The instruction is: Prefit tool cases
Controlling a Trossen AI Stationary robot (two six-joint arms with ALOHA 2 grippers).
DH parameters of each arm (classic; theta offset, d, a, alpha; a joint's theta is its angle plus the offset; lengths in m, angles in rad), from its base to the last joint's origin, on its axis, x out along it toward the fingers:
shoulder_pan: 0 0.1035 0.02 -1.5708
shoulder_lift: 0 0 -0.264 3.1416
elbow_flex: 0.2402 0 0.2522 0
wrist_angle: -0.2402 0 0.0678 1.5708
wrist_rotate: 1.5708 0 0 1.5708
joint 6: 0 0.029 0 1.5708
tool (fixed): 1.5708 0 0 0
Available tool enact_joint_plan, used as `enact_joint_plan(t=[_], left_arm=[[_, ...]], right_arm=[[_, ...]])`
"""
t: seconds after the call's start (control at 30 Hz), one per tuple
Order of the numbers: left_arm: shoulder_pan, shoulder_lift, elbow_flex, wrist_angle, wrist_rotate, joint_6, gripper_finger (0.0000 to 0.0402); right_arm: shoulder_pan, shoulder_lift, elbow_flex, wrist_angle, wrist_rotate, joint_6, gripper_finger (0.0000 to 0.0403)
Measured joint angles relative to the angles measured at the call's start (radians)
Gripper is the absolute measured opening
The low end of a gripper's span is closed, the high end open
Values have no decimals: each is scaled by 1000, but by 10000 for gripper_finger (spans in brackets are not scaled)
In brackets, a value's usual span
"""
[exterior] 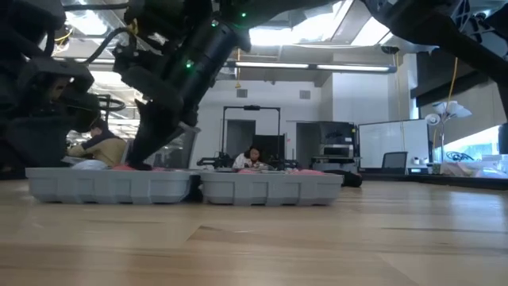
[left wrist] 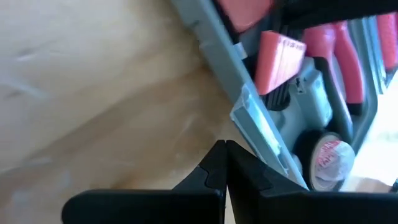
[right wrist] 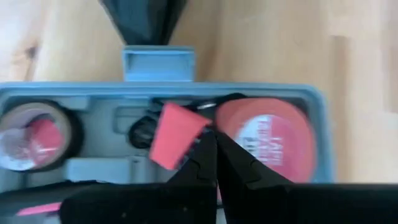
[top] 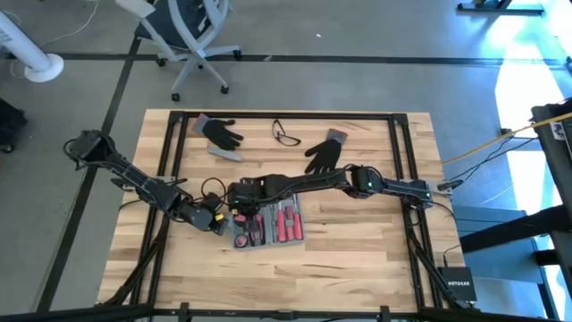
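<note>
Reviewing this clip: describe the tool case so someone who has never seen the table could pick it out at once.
On the wooden table, look near the middle, just toward the front edge, where both arms meet. The tool case lies open and flat there, a blue-grey tray with red-handled tools in its recesses. The two black gloves and the eyeglasses lie farther back and hold nothing.

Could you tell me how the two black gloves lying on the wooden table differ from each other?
The black glove on the left lies near the table's far left corner, its fingers pointing right; the black glove on the right lies nearer the middle, its fingers pointing toward the open blue-grey plastic tool case. The left one lies clear of the arms; the right one lies close beside the right arm. Both are dark with a grey cuff, lying flat.
</note>
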State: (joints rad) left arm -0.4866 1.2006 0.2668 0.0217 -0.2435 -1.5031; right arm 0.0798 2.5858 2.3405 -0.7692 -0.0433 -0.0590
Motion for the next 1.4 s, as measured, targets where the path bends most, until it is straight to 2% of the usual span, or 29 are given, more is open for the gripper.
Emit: enact_joint_plan(t=[0.33, 0.47, 0.7, 1.17, 1.4], left_arm=[[0, -1, 0, -4, 2, 39, 0], [0, -1, 0, -9, 0, 43, 0], [0, -2, 0, -9, -4, 67, 0], [0, -3, 0, -12, 0, 90, 0], [-1, -3, 0, -12, 1, 98, 0]], right_arm=[[24, -19, -1, -8, -38, -29, 0], [5, -41, 15, -28, 48, -6, 0], [-17, -32, 12, -53, 105, 32, 0], [19, 8, 12, -37, 70, 34, 0], [47, 18, 13, 44, 17, 10, 0]])
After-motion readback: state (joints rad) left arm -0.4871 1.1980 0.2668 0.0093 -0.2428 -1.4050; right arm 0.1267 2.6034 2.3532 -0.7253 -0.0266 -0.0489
